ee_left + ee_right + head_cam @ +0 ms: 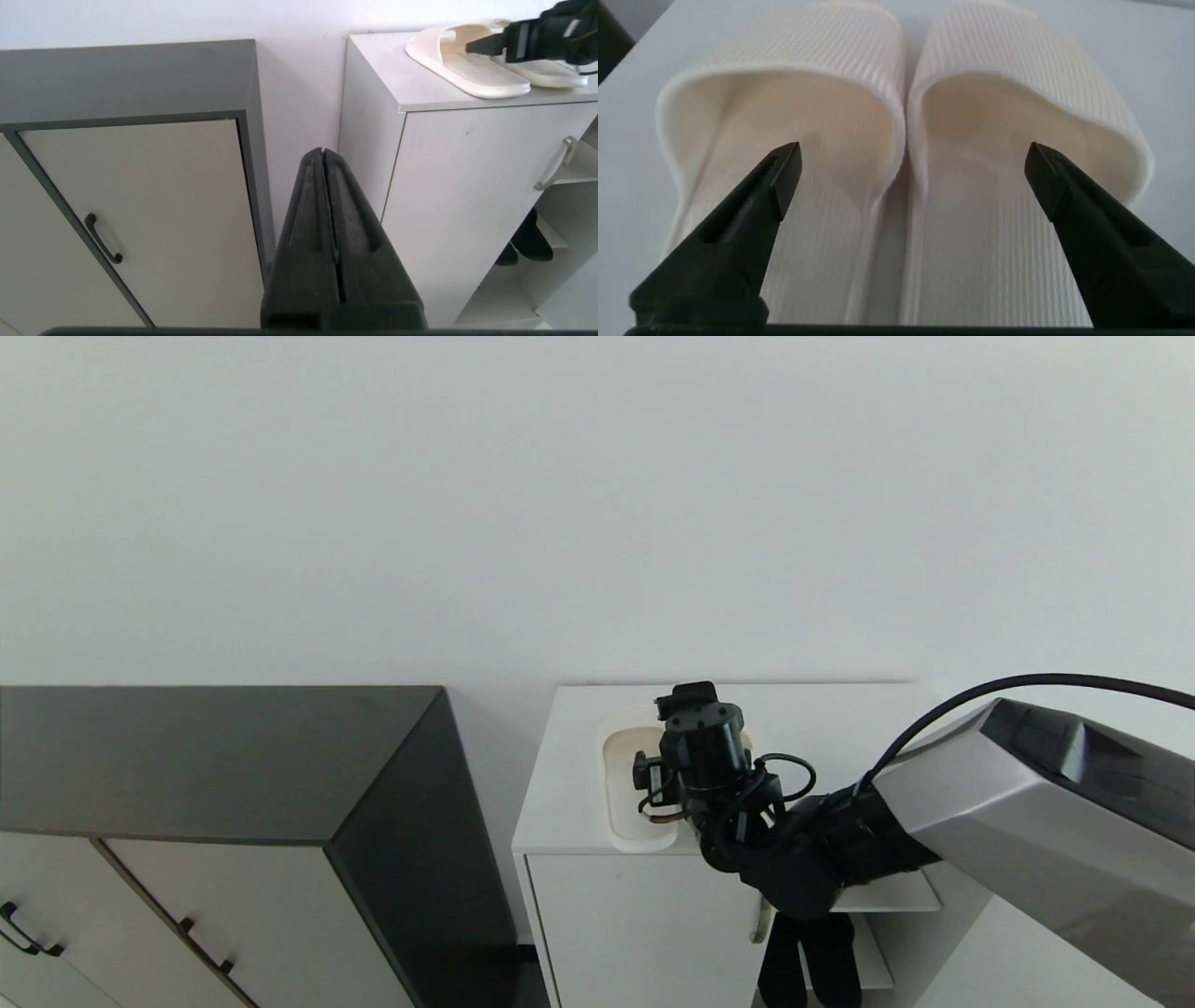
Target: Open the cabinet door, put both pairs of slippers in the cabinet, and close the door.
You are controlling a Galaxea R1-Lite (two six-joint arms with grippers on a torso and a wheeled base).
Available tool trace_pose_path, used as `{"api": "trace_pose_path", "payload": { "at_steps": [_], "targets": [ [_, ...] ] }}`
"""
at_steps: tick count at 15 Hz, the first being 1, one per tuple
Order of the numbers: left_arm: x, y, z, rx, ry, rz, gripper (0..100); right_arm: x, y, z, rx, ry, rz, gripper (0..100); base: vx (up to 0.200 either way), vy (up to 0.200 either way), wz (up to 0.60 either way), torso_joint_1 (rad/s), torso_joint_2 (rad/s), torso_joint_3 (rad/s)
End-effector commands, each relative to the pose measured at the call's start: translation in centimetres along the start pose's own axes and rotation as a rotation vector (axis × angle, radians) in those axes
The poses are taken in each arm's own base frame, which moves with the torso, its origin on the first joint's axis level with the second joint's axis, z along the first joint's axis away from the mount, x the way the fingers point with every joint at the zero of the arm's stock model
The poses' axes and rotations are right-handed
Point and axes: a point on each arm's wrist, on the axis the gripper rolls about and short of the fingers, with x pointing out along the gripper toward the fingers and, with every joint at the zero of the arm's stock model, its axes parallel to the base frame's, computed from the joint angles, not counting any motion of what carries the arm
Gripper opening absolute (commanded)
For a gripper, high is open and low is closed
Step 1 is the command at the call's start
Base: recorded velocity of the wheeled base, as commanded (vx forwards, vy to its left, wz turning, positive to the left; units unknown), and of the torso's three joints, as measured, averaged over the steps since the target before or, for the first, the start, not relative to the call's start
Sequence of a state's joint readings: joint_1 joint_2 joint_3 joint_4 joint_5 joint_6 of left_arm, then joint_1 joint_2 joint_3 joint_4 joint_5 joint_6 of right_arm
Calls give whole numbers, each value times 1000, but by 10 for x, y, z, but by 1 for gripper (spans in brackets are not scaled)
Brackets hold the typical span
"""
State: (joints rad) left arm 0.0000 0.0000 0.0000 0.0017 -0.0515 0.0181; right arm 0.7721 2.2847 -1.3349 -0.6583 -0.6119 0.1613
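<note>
The cream slippers (906, 140) lie side by side and touching on top of the white cabinet (569, 775), toward its left edge, with one end close to the front edge. They look like moulded foam or soft rubber: light, a little springy, and not fragile. The ribbed bands over the toes should give more grip than a smooth skin would. Being soft, the bands will likely cave in under pressure, so a hold across both outer walls must squeeze the pair firmly together or one slipper may slide out. The band is the tallest part, so it is the best place to take hold; the low flat sole offers little to pinch. The right tool (912, 159) is spread wide, one finger over each slipper's foot opening, near the band, touching neither as far as can be seen. This suits gathering the two in one closing. Lower down, beside the white door panel with its handle (558, 163), the cabinet's shelves show. I judge that side is open, and a dark pair (531, 241) rests on a lower shelf there. The left tool (323, 159) is pressed shut on nothing, low in front of the gap between the white cabinet and the dark-topped cabinet (215, 756) to its left.
</note>
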Motion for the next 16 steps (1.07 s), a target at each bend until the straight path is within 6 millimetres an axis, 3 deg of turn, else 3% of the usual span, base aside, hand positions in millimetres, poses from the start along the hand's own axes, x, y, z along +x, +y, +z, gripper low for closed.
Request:
{"api": "trace_pose_path", "payload": {
  "at_steps": [1,4,5,12,16],
  "targets": [
    [0,0,0,0,1,-1,0,16,1,-5,6,-16,-12,100,0,0,0,0,0,0],
    [0,0,0,0,1,-1,0,20,2,-2,0,-33,-12,100,0,0,0,0,0,0],
    [0,0,0,0,1,-1,0,20,2,-1,5,-39,-10,0,0,0,0,0,0,0],
    [0,0,0,0,0,-1,0,15,3,3,17,-54,-3,0,0,0,0,0,0,0],
    [0,0,0,0,1,-1,0,-17,-6,25,23,-73,19,0,0,0,0,0,0,0]
  ]
}}
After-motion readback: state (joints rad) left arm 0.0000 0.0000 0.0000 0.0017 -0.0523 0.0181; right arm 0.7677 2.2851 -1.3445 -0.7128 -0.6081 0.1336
